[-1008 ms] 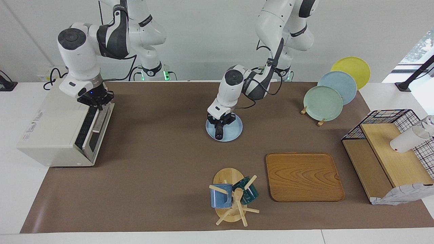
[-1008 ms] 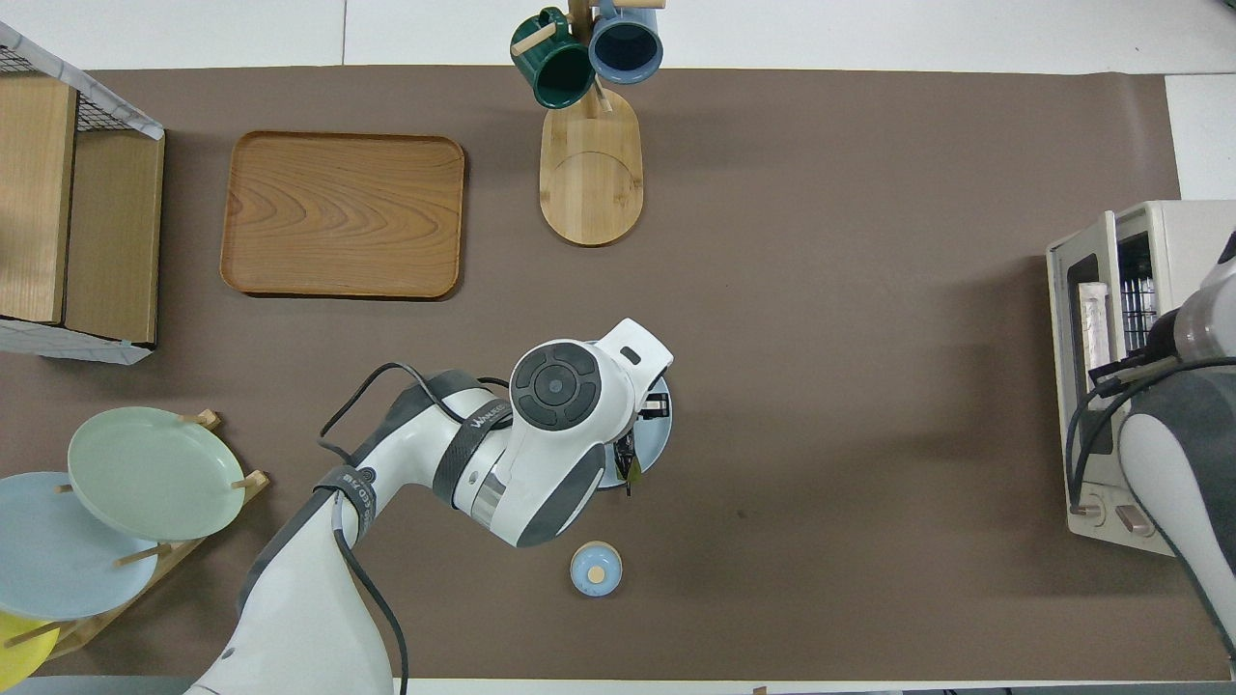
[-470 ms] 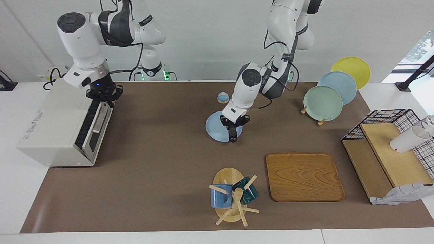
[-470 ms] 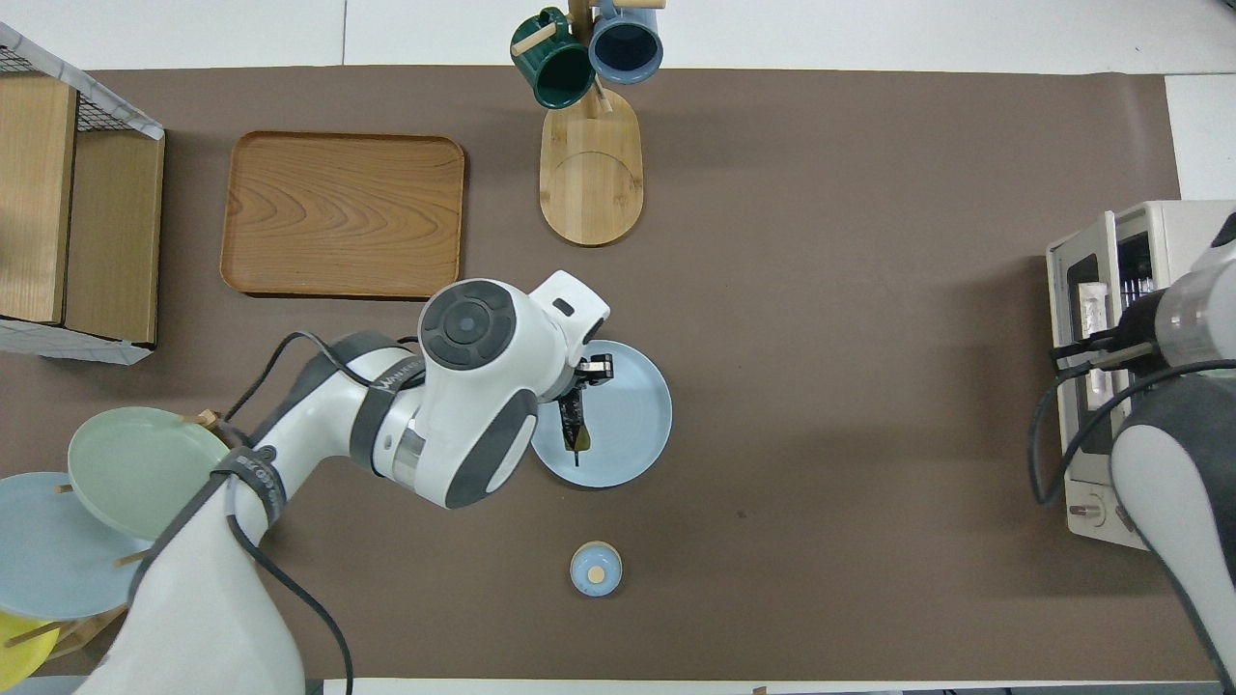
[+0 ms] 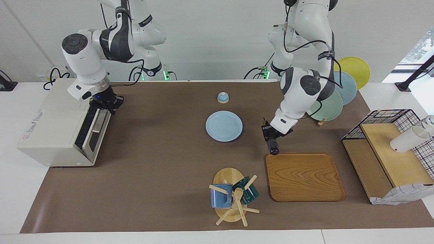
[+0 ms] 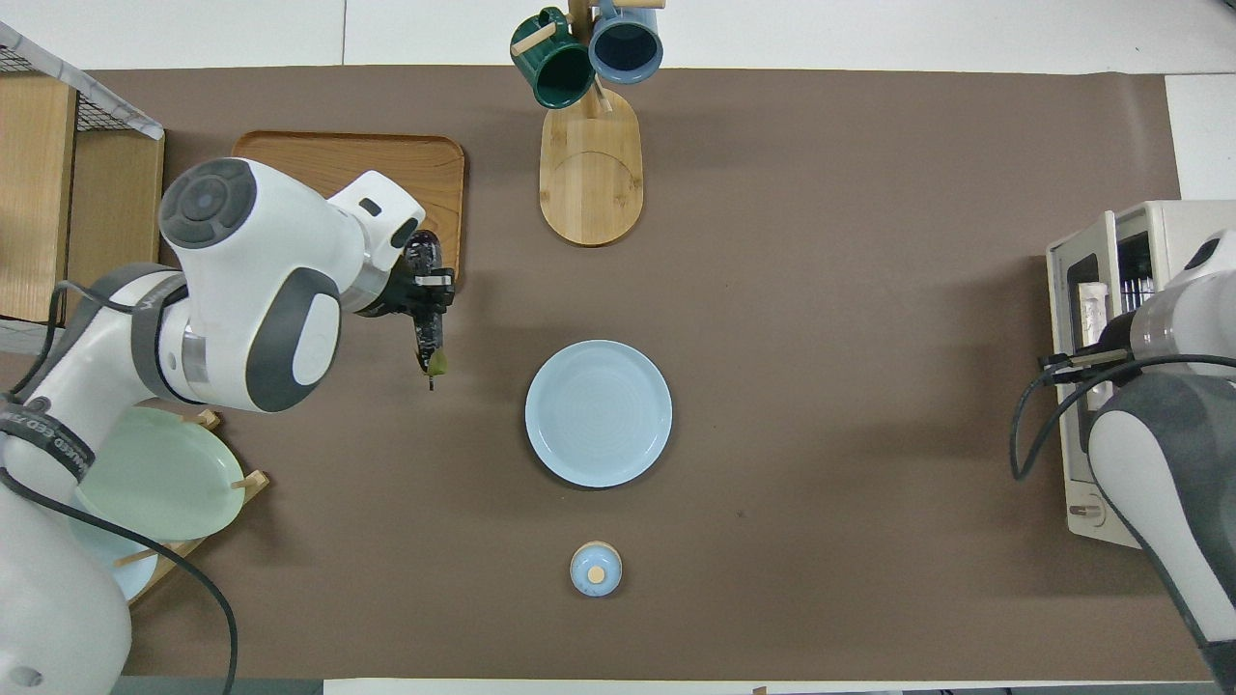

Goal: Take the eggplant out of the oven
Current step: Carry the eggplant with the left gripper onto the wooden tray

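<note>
My left gripper [image 5: 272, 135] is shut on the dark purple eggplant [image 5: 273, 146] and holds it in the air over the corner of the wooden tray [image 5: 305, 178] that lies nearest the blue plate [image 5: 224, 126]. In the overhead view the eggplant [image 6: 426, 319] hangs lengthwise from the left gripper [image 6: 425, 288], green stem tip toward the robots. The off-white oven [image 5: 51, 125] stands at the right arm's end of the table; its door is nearly upright with a dark gap showing. My right gripper [image 5: 104, 102] hovers at the door's top edge. In the overhead view the oven [image 6: 1091, 290] is partly covered by the right arm.
A mug rack [image 5: 234, 198] with two mugs stands beside the tray, farther from the robots than the blue plate. A small blue knobbed lid [image 5: 222, 97] lies nearer the robots. A plate rack [image 5: 342, 84] and a wire shelf [image 5: 386, 149] stand at the left arm's end.
My left gripper has lifted the eggplant from over the blue plate and carried it toward the wooden tray. My right gripper has shifted slightly outward, away from the oven.
</note>
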